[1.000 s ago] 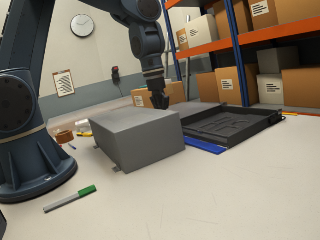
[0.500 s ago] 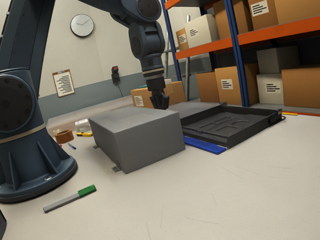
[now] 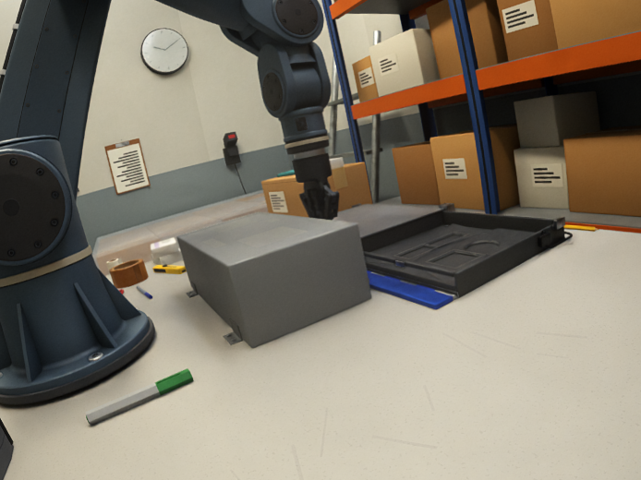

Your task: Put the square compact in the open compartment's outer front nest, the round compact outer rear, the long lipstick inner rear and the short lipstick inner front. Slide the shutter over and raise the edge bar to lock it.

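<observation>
The grey block [image 3: 274, 276] stands just left of the dark tray [image 3: 455, 248] and touches its covered left part. The tray's open compartment shows several empty nests: long slots, a square recess and a curved one. A grey shutter [image 3: 388, 217] covers the tray's left half. A small dark bar [image 3: 551, 235] sits at the tray's right edge. My gripper [image 3: 319, 213] points down behind the block's far right corner. I can't tell whether anything is clamped in its closed fingers, whose tips the block hides. No compacts or lipsticks are in view.
The grey block's top edge is right beneath my gripper. A blue flat strip [image 3: 408, 290] lies along the tray's near side. Shelving with cartons [image 3: 465, 170] stands behind the tray. A green-capped marker [image 3: 139, 397], a tape roll [image 3: 128, 272] and small tools lie near my base.
</observation>
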Controlling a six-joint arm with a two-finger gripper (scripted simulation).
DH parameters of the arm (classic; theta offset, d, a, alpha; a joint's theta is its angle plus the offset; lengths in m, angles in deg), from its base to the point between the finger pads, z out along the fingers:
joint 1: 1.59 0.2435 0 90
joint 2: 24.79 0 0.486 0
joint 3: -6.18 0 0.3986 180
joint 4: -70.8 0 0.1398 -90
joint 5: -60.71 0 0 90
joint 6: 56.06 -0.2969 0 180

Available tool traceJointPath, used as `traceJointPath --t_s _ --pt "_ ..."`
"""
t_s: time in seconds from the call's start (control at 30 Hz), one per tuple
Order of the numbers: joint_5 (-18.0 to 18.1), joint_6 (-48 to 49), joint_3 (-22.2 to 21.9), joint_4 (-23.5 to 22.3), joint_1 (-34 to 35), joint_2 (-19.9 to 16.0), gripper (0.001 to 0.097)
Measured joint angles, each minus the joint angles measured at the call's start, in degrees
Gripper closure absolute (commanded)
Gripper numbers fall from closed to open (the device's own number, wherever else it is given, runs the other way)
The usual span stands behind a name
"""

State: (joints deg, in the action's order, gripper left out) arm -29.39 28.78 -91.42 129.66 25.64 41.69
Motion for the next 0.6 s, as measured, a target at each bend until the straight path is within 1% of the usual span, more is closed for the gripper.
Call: traceJointPath --t_s 0.37,0.6 --pt "0.10 0.00 0.00 0.00 -0.04 -0.01 0.0501" --pt "0.10 0.00 0.00 0.00 -0.04 -0.01 0.0501"
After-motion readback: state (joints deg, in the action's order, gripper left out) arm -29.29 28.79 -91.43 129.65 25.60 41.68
